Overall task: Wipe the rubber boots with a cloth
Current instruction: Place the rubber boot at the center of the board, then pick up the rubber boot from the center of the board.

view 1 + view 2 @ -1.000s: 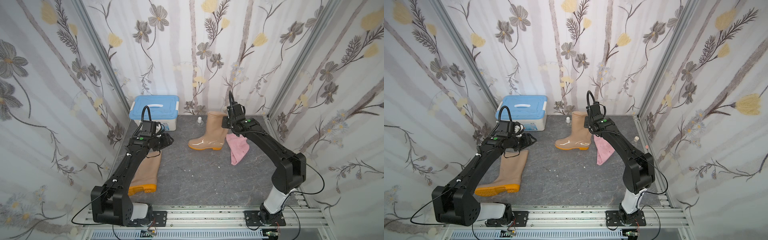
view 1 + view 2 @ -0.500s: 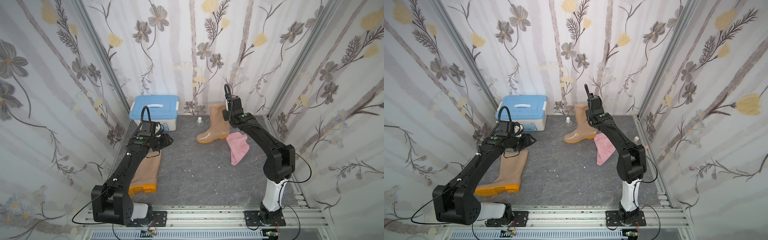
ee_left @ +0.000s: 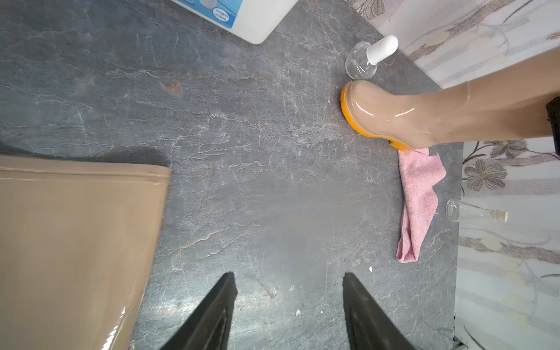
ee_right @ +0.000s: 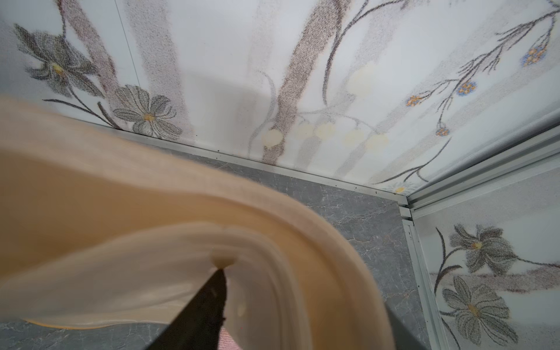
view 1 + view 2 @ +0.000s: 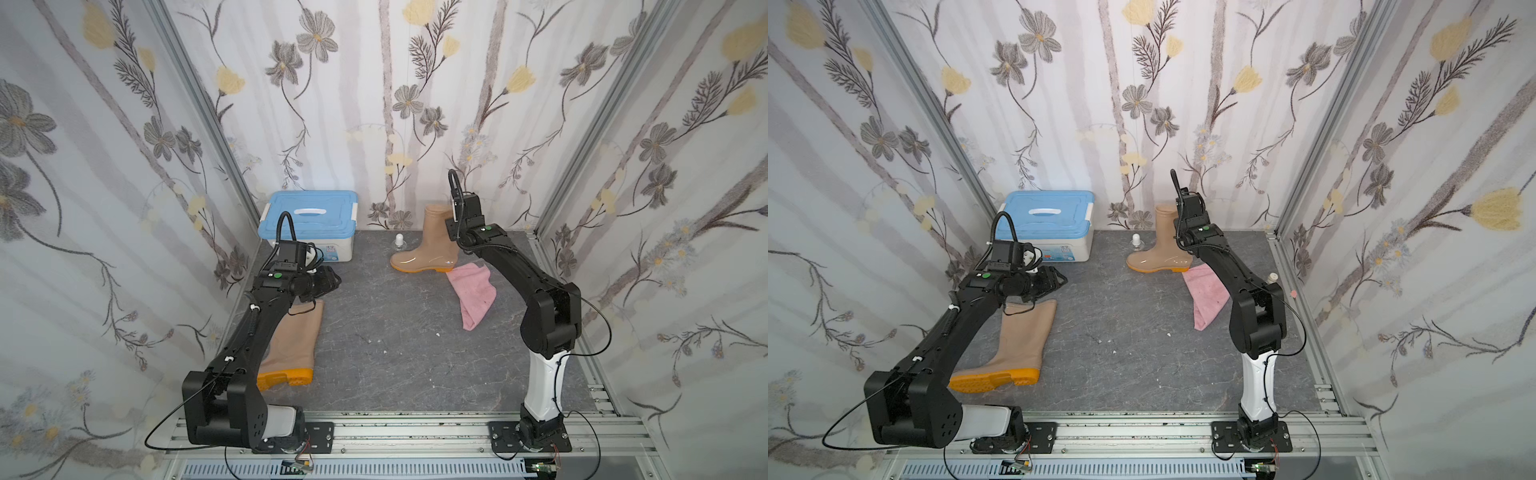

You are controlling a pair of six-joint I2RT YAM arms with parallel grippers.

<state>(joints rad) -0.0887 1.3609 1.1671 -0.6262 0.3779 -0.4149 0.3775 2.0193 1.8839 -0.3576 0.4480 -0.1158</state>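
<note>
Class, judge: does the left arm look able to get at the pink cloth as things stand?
Probably, at a stretch: bare floor lies between the open left gripper and the cloth, but the right arm stands close by it.

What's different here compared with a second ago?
The right claw moved the standing rubber boot back toward the rear wall and has opened, its fingers now astride the shaft rim. The pink cloth, the lying rubber boot, the blue-lidded box and the open left claw stayed put.
</note>
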